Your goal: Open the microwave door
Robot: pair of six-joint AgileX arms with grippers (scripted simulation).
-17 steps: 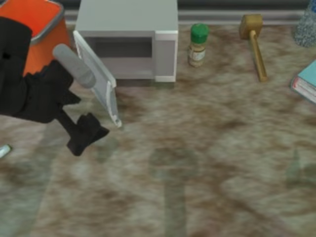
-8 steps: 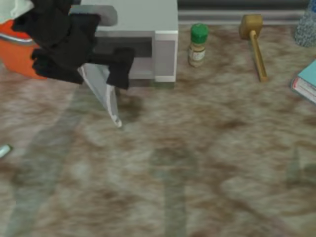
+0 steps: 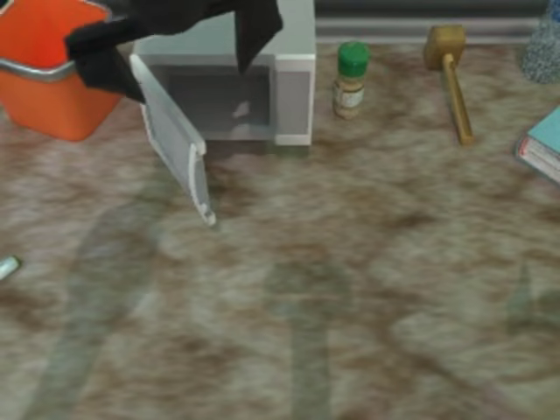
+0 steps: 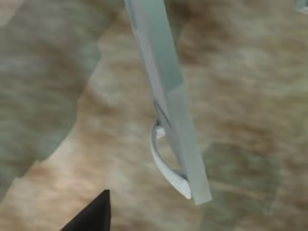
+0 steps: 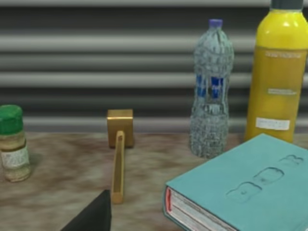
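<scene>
The microwave (image 3: 294, 63) stands at the back of the table, left of centre. The microwave door (image 3: 175, 136) is swung wide open toward the front left, showing the empty cavity. Its pale bar handle (image 3: 207, 214) is at the free edge nearest the front. My left gripper (image 3: 254, 39) hovers high over the microwave's top, open and apart from the door. The left wrist view looks down on the door's edge (image 4: 166, 86) and the handle (image 4: 166, 168), with one dark fingertip (image 4: 94, 216) showing. My right gripper is parked outside the top view, open, with one fingertip (image 5: 94, 216) showing.
An orange bin (image 3: 52, 79) stands left of the microwave. To its right are a green-capped jar (image 3: 352, 80), a wooden mallet (image 3: 455, 79), a water bottle (image 5: 210, 91), a yellow bottle (image 5: 276, 72) and a teal book (image 3: 547, 140). A small object (image 3: 7, 267) lies at the left edge.
My left arm has risen from the front left of the door and swung back over the microwave. The door has kept the same open angle.
</scene>
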